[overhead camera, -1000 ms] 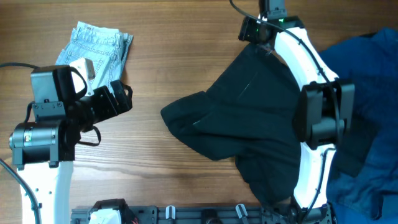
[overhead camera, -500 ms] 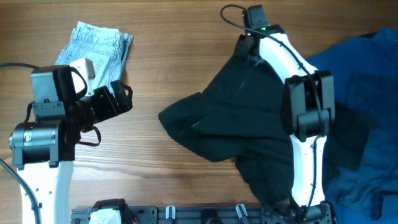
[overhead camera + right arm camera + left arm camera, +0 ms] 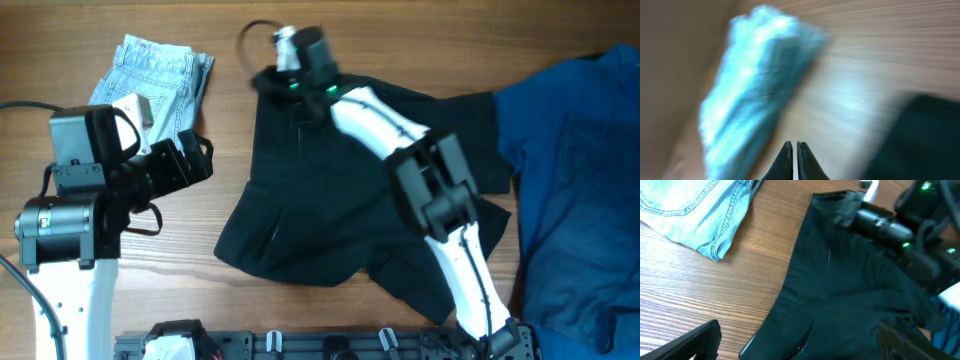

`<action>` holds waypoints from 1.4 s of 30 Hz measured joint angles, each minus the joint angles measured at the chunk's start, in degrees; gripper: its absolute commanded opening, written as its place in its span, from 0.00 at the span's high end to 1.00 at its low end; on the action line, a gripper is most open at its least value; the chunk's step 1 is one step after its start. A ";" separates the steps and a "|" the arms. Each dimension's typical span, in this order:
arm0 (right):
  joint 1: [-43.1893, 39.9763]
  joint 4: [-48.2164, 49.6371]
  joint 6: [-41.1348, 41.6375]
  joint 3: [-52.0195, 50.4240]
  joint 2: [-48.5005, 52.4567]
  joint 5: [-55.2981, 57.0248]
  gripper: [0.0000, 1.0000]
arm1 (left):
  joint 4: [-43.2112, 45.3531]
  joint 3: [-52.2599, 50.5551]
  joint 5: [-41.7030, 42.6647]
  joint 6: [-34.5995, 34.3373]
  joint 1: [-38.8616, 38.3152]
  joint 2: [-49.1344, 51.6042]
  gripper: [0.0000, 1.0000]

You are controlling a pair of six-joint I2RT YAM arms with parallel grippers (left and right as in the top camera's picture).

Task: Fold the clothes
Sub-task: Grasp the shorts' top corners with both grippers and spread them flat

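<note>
A large black garment (image 3: 320,200) lies spread over the middle of the wooden table. My right gripper (image 3: 268,80) is stretched far left and is shut on its top left corner. In the left wrist view that gripper (image 3: 847,207) pinches bunched black cloth (image 3: 850,290). The right wrist view is blurred: the shut tips (image 3: 794,146) point at bare wood, with the black garment (image 3: 925,135) to the right. Folded light-blue denim shorts (image 3: 160,75) lie at the far left. My left gripper (image 3: 190,160) is open beside the black garment's left edge, its jaws (image 3: 795,345) wide above bare wood.
A royal-blue garment (image 3: 580,170) lies heaped along the right side, partly under the black one. A dark equipment rail (image 3: 300,345) runs along the table's front edge. The denim shorts (image 3: 695,210) lie just left of the black garment's corner.
My right gripper has shut and swept left across the back of the table, dragging the black garment's corner with it and spreading the cloth. The left arm has not moved.
</note>
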 measured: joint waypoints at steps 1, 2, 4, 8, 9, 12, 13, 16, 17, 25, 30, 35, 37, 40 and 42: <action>1.05 0.44 0.09 0.00 0.00 -0.46 0.55 | 0.00 0.00 0.00 0.00 0.00 0.00 0.00; 2.21 0.59 0.28 0.00 0.00 -0.90 0.50 | -0.02 0.00 0.00 0.00 0.00 0.00 0.00; 2.84 -1.33 0.07 0.00 0.00 -1.44 0.50 | -0.04 0.00 0.00 0.00 0.00 0.00 0.00; -2.47 -13.79 -3.23 -0.22 -2.27 -1.05 0.50 | -0.07 0.00 0.00 0.00 0.00 0.00 0.20; -4.70 -19.56 -4.37 -0.28 -3.89 0.31 0.51 | -0.02 0.02 0.00 0.02 0.00 0.00 0.37; -13.14 -33.20 -6.86 -0.66 -10.78 4.74 0.56 | 0.24 0.00 0.04 0.28 -0.04 0.09 0.65; -17.00 -38.01 -7.39 -0.63 -14.16 6.62 0.56 | 0.90 0.00 0.22 0.63 -0.15 0.39 0.70; -24.61 -48.96 -8.33 -0.02 -20.57 9.20 0.58 | 3.17 0.22 1.77 1.09 -2.03 3.48 0.84; -26.27 -51.67 -8.48 0.04 -21.86 9.57 0.58 | 4.07 0.33 2.56 1.46 -3.41 5.57 0.89; -29.07 -60.61 -16.87 0.04 -23.47 3.41 0.51 | 27.17 0.52 6.54 4.59 -14.01 34.62 0.95; -29.07 -63.06 -19.26 0.04 -27.89 1.55 0.50 | 42.66 0.59 10.78 4.92 -15.30 50.69 0.96; -29.07 -65.02 -20.41 0.04 -32.76 2.43 0.42 | 50.03 0.81 13.60 5.01 -15.26 58.49 0.96; -29.07 -65.99 -20.50 0.04 -33.14 4.11 0.38 | 50.62 1.44 13.09 4.52 -15.30 59.25 0.96; -29.07 -67.04 -19.21 0.02 -33.14 9.62 0.26 | 48.65 3.15 6.91 0.59 -16.33 59.49 0.96; -29.07 -66.84 -18.08 -0.48 -33.11 13.86 0.24 | 47.12 4.04 1.99 -1.81 -16.61 59.32 0.96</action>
